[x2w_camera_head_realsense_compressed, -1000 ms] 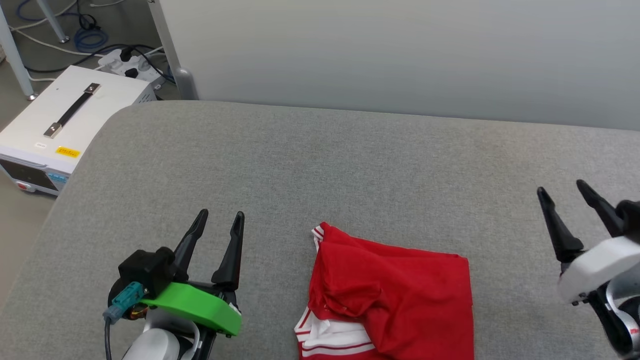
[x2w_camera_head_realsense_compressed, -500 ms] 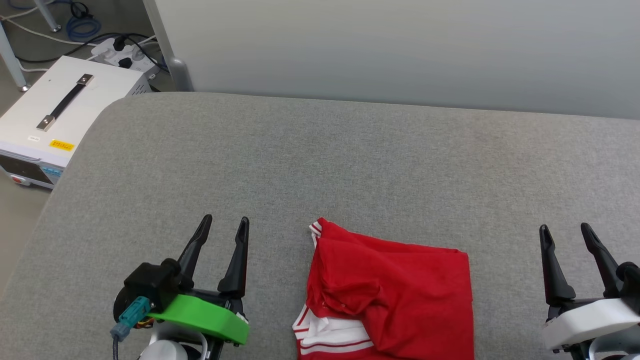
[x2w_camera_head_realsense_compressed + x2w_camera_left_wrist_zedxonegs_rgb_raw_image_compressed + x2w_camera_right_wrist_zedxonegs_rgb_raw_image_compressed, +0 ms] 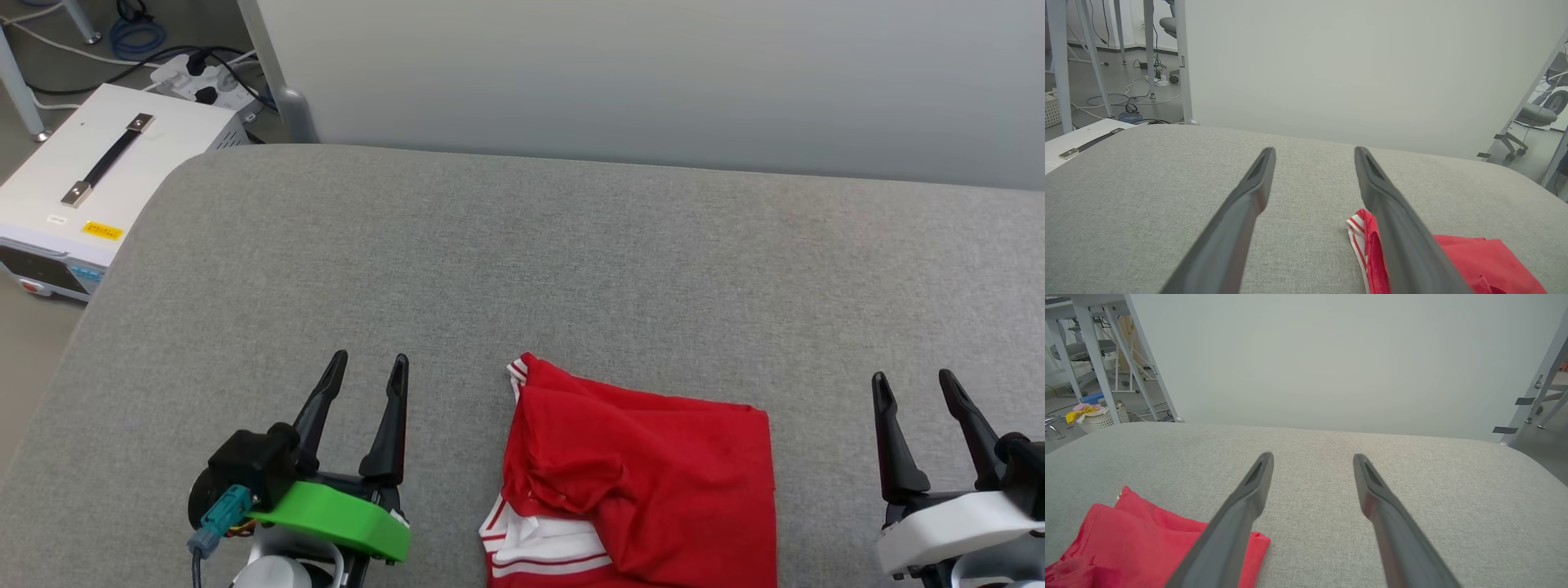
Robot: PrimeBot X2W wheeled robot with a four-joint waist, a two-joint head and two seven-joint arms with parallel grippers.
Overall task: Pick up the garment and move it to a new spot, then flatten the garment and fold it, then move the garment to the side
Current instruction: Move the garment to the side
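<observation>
The garment (image 3: pixel 645 482), red with white striped trim at its lower left, lies folded into a rough rectangle on the grey padded table (image 3: pixel 522 269), near the front edge between my two arms. My left gripper (image 3: pixel 369 366) stands open to its left, nothing between its fingers. My right gripper (image 3: pixel 913 384) stands open to its right, also empty. In the left wrist view the garment (image 3: pixel 1474 261) lies partly behind the right finger, and the left gripper (image 3: pixel 1314 153) is open. In the right wrist view the garment (image 3: pixel 1135 539) lies at lower left beside the open right gripper (image 3: pixel 1312 457).
A white equipment box with a black handle (image 3: pixel 98 184) sits on the floor off the table's far left corner, with a power strip and cables (image 3: pixel 196 77) behind it. A pale partition wall (image 3: pixel 653 82) runs along the table's far edge. A basket of cloths (image 3: pixel 1096 414) stands on the floor.
My right gripper has dropped lower in the head view and straightened so its fingers point up. The left gripper has shifted slightly. The garment lies as before; the camera has tilted a little.
</observation>
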